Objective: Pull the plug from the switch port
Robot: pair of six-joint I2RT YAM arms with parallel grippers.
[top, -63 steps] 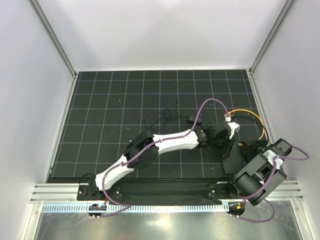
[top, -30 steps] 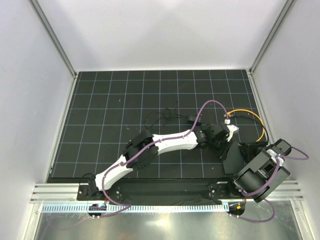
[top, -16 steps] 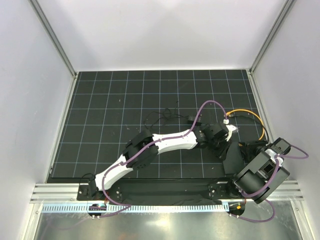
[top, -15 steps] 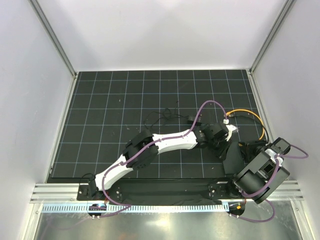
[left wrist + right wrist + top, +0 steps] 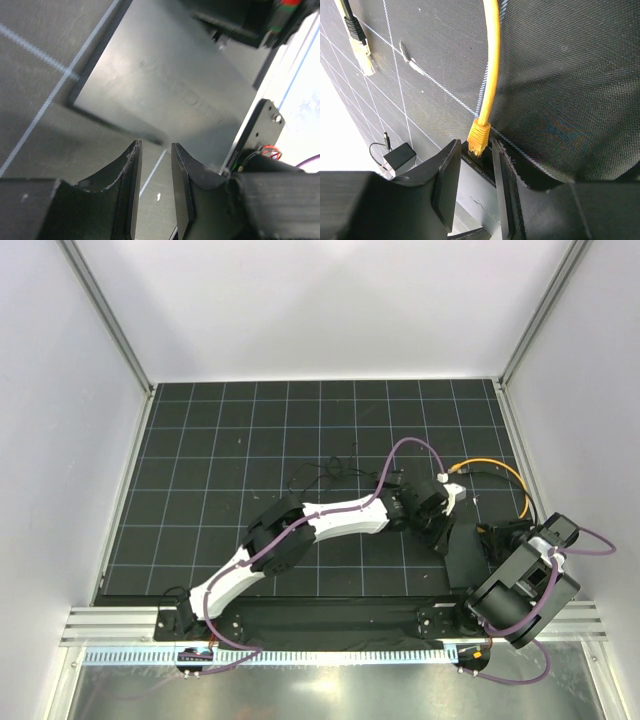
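Note:
The switch is a flat black box on the mat between my two grippers. An orange plug sits in the switch port in its edge. Its orange cable loops away over the mat. My right gripper hovers over the switch, with a narrow gap between its jaws and its tips either side of the plug; no grip shows. It appears in the top view. My left gripper has a narrow, empty gap and hangs just off the switch's edge; the top view shows it too.
The cable's free end, beside a black cable's clear plug with a black boot, lies loose on the mat. A small black adapter block with thin black wire lies nearby. A dark mesh surface fills the right wrist view's right side.
My left gripper has drawn back to the left, away from the cable's free end and off the switch's top. The right arm has hardly moved.

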